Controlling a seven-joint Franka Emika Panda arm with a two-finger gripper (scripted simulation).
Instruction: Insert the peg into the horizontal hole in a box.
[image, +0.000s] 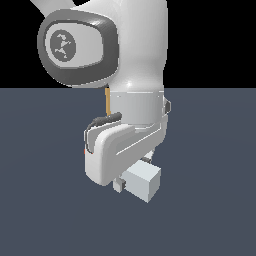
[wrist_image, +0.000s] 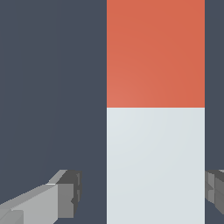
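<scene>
Gripper (wrist_image: 142, 194) low over the peg (wrist_image: 155, 131), jaws spread, straddling the white half. Best centred, then closed squarely before lifting.

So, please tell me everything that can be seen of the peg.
In the wrist view the peg is a wide flat-faced bar, one part red-orange, the other white, meeting at a straight line. It looks smooth and matte. It lies on the dark grey floor between the gripper fingers, which do not touch it. In the exterior view the arm mostly hides it.
</scene>
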